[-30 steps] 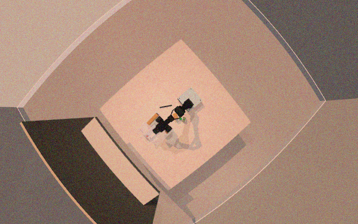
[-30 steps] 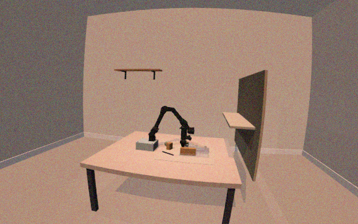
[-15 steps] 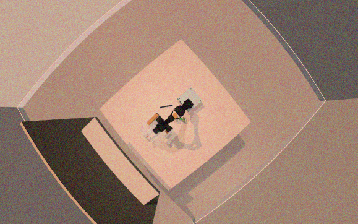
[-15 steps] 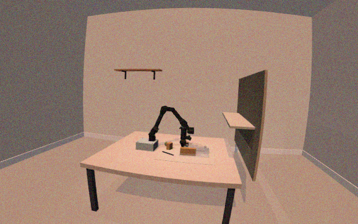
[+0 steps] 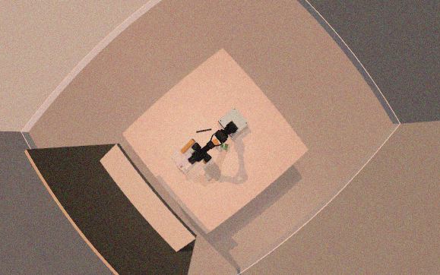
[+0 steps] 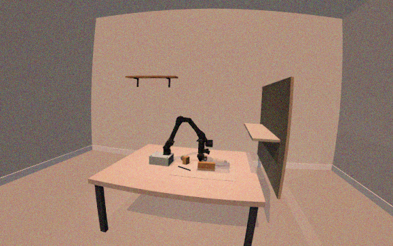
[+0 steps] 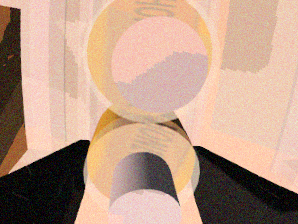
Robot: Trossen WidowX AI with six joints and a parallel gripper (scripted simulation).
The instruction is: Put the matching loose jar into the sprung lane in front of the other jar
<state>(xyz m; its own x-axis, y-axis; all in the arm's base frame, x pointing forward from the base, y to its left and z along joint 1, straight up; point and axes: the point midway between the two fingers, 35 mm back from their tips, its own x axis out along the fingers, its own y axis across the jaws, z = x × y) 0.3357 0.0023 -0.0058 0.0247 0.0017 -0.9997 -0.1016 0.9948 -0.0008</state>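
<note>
Black fingers pinch a yellow-banded jar (image 7: 92,172) at lower centre of the wrist view, below the matching jar (image 7: 95,55), apparently seating the row; next comes gentle release.

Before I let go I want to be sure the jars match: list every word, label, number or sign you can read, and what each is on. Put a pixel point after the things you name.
Far jar (image 7: 101,55): printed letters, cut off and turned; possibly "HO", not certain.
Near jar (image 7: 95,172), between the fingers of the claw (image 7: 140,153): dark letters, too blurred to read.
Orange block (image 6: 206,166): no text that can be made out.
</note>
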